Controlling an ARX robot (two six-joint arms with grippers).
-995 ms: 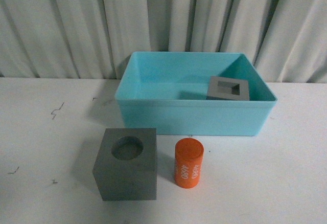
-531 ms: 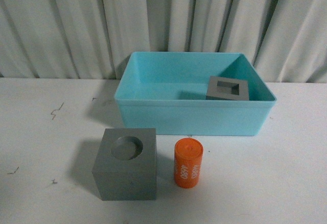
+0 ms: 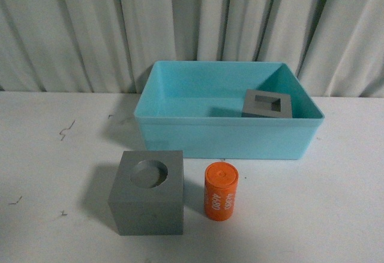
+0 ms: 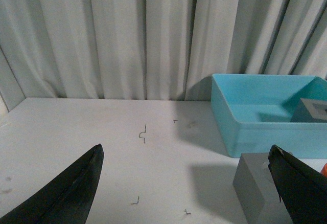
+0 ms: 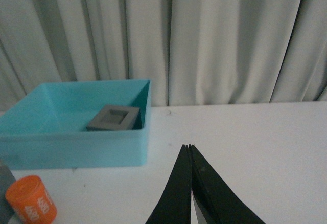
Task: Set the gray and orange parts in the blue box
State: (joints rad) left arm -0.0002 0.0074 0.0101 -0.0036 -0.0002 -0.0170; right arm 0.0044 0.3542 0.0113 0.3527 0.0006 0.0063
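Observation:
A gray cube with a round recess (image 3: 148,192) stands on the white table, with the orange cylinder (image 3: 221,191) with white lettering upright just to its right. Behind them sits the blue box (image 3: 228,134), holding a gray cube with a rectangular recess (image 3: 267,104) at its right side. In the left wrist view my left gripper (image 4: 189,155) is open, its black fingers (image 4: 76,183) wide apart, the round-recess cube (image 4: 255,183) near the right finger. In the right wrist view my right gripper (image 5: 189,145) is shut and empty over bare table, right of the box (image 5: 76,144) and the cylinder (image 5: 30,199).
White pleated curtains (image 3: 192,23) hang close behind the table. Small dark marks (image 3: 66,131) dot the tabletop (image 3: 48,155) at the left. Neither arm shows in the front view.
The orange cylinder's top looks slightly shifted between frames; my right gripper has moved lower and sideways and closed.

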